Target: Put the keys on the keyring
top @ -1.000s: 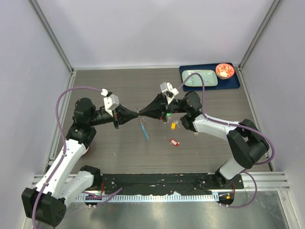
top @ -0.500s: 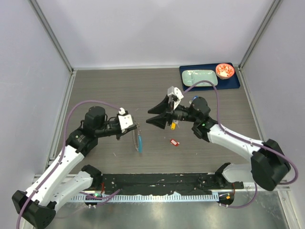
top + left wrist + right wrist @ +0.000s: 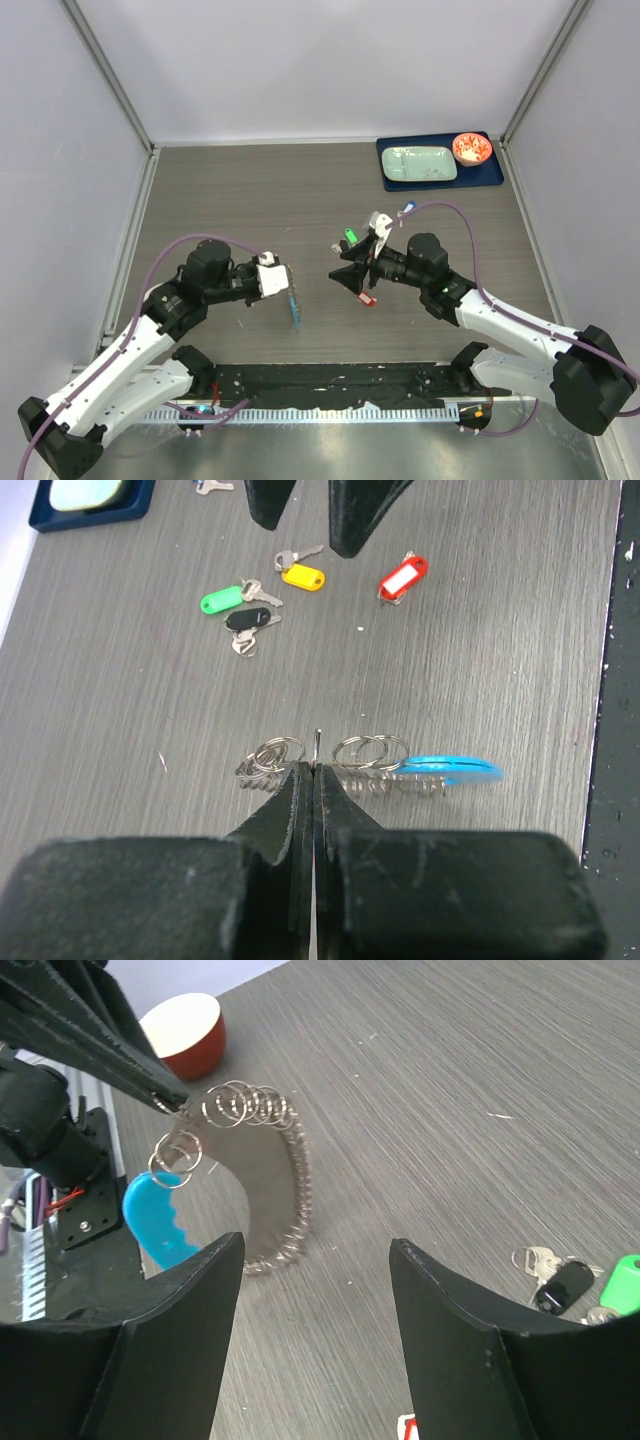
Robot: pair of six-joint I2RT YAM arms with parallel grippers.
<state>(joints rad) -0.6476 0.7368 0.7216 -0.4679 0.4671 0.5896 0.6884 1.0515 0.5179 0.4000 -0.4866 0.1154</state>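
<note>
While the left tool (image 3: pixel 315 772) is pinched closed on the keyring (image 3: pixel 365 752), whose blue crescent (image 3: pixel 447 770) hangs alongside, the right tool (image 3: pixel 313 1250) gapes wide with nothing in it. Beyond, 4 keys (image 3: pixel 222 601) tagged green, black, yellow and red lie on the grey wood-grain worktop (image 3: pixel 500 660). Pale walls (image 3: pixel 320 70) enclose it, with a blue tray (image 3: pixel 495 178) in the far right corner.

The left arm (image 3: pixel 120 350) and the right arm (image 3: pixel 500 315) are built alike: white shell links between rounded black joints, each trailing a looping mauve cable (image 3: pixel 215 238). A small white camera block (image 3: pixel 270 277) sits at each wrist. The fingers (image 3: pixel 275 830) are matte black tapering wedges, lightly scuffed.
</note>
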